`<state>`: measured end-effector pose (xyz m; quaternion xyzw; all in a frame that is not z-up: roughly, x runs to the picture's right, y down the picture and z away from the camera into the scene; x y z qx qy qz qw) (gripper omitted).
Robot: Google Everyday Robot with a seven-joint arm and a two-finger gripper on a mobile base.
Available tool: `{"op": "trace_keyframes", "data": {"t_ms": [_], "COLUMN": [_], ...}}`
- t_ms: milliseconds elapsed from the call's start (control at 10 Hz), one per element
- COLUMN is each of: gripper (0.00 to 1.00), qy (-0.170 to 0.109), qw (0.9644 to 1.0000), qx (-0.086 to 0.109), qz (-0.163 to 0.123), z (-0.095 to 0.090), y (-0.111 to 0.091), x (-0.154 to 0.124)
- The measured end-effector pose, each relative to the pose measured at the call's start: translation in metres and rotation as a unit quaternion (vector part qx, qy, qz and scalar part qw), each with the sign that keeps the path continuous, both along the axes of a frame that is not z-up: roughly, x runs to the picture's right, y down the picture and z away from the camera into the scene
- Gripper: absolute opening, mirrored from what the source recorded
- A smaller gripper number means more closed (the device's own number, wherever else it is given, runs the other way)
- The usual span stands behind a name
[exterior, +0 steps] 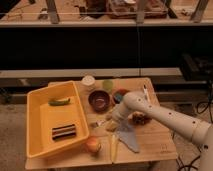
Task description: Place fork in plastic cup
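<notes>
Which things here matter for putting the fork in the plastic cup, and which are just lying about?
For the job: fork; plastic cup; gripper, low beside the fork.
Lying about: yellow bin; dark red bowl; white round cup; grey cloth; round fruit.

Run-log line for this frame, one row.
phase: pre-grasp | tool: low, in front of dark red bowl | fork: on table beside tool | plastic cup: upright, back edge, no fork inside

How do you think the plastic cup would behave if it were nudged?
The plastic cup looks translucent, so it is probably light and easily shoved. Upright and narrower than the dark red bowl, it may tip. The tool is by the fork, in front of that bowl.
</notes>
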<state>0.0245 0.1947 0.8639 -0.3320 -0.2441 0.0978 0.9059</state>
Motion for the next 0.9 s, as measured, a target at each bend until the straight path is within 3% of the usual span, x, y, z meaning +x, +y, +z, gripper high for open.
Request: {"op": "trace_keyframes", "data": {"t_ms": [300, 600, 900], "gripper": [0.33, 0.14, 0.14], "qy": [0.000, 0.000, 0.001], "qw": [1.0000, 1.0000, 1.0000], "qx": [0.000, 0.000, 0.000], "qz": [-0.001, -0.002, -0.003], "z": [0.0008, 0.0007, 0.0000], "y": [0.0009, 0.0011, 0.0008], "x": [-0.0007, -0.0005, 0.0002]}}
